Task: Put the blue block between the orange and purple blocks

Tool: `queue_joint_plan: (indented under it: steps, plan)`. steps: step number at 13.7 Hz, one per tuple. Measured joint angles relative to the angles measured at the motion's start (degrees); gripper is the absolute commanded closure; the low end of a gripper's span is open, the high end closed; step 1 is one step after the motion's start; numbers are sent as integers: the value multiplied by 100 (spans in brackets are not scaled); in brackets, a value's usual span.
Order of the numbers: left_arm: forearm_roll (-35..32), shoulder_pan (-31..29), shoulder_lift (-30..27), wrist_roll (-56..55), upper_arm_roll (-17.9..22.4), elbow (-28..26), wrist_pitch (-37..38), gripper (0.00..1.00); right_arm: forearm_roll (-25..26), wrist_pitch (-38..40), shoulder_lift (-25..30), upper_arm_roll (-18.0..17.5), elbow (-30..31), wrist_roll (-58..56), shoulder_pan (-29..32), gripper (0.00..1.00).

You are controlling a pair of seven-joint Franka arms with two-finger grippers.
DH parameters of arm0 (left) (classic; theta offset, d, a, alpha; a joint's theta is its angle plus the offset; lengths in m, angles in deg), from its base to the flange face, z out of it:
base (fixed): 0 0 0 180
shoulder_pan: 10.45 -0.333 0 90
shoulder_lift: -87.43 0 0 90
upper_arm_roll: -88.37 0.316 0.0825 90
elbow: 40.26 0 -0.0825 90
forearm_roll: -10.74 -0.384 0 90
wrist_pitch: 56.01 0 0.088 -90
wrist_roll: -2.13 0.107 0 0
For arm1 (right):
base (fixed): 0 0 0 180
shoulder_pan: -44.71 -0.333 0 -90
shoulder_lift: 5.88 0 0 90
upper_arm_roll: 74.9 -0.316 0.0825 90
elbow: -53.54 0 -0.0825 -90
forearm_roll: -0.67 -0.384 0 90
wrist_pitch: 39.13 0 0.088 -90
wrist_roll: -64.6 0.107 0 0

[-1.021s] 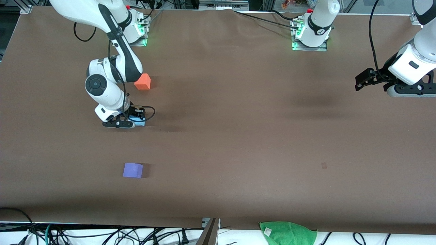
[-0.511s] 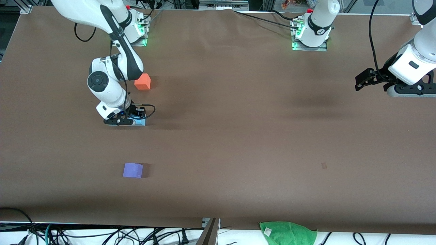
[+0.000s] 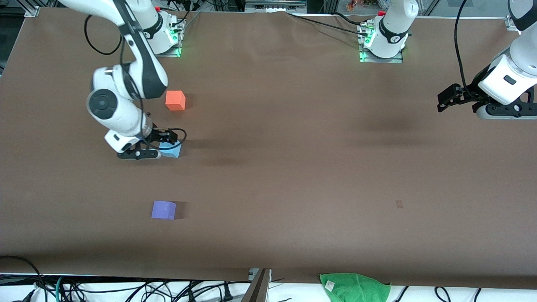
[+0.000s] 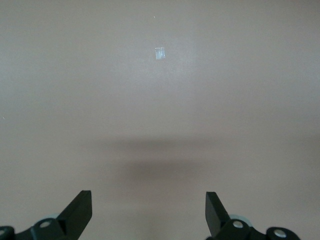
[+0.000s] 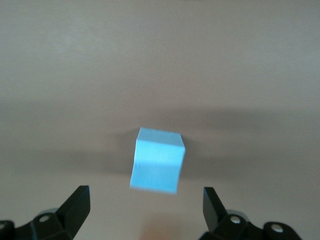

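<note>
No legible text, label, brand name, number or sign appears in any of the views. A small white tag point(image 3: 329, 285) is sewn to the crumpled green cloth point(image 3: 356, 287) at the table edge nearest the front camera, but any print on it is too small to read. A dark mark point(image 3: 394, 39) shows on the collar of the left arm's white base point(image 3: 388, 40), and its shape cannot be made out as a letter or logo. A small pale square patch point(image 4: 160, 53) on the brown tabletop in the left wrist view carries no readable writing.
</note>
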Motion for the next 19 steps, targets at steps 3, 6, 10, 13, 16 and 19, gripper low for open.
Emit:
queue_joint_plan:
  steps: [3, 6, 10, 13, 16, 19]
  plan:
    - [0, 0, 0, 0, 0, 0, 1, 0, 29, 1571, 161, 292, -1099, -641, 4, 0]
    - [0, 0, 0, 0, 0, 0, 1, 0, 160, 2487, 160, 474, -1875, -1052, 4, 0]
    - [0, 1, 0, 0, 0, 0, 3, 0, 205, 3362, 151, 800, -2594, -1572, 6, 0]
    - [0, 1, 0, 0, 0, 5, 3, 0, 205, 3966, 150, 905, -2945, -1553, 6, 0]
    - [0, 2, 0, 0, 0, 8, 3, 0, 205, 4326, 141, 938, -3089, -1201, 8, 0]
    - [0, 2, 0, 0, 0, 9, 3, 0, 204, 4418, 150, 801, -3245, -1024, 47, 0]
